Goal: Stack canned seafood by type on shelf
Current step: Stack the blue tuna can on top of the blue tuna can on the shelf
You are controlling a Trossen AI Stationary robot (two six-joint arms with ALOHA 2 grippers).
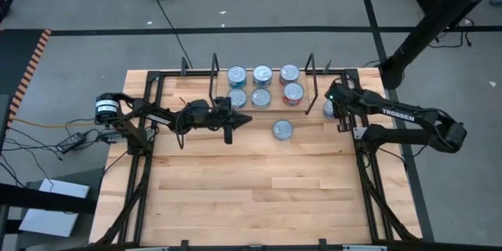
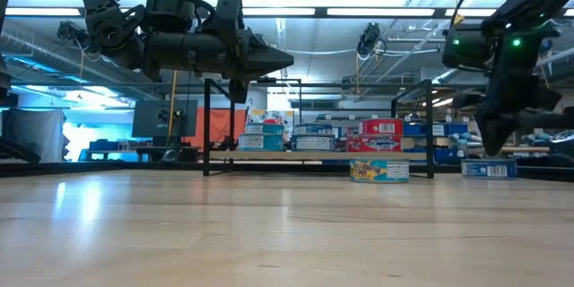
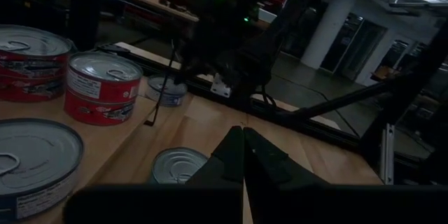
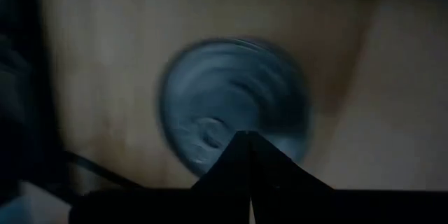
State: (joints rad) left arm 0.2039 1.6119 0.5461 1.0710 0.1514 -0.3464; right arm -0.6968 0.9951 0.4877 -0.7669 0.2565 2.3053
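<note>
The worktop (image 1: 251,196) lay under me, and at its far edge the shelf (image 1: 262,111) sat between its 2 black wire uprights, already carrying 6 stacks of tins in 2 rows of 3, the blue ones toward my left arm's side and the red ones (image 1: 292,83) toward my right. My left hand (image 1: 241,118) hung above the boards just in front of the shelf's left end, fingers pressed together and empty. My right hand (image 1: 340,114) hovered low outside the right upright, likewise closed on nothing, directly over a loose tin (image 4: 234,108) whose lid filled that wrist's view. Another loose tin (image 1: 282,129) stood on the worktop just in front of the shelf, near the red column. I judged these tins rigid, fairly heavy for their size, and slick on their metal, so the grip belonged across the side wall, fingers on opposite sides. Each was flat and round, its short axis upright, lid facing up, with no long axis to line up.
</note>
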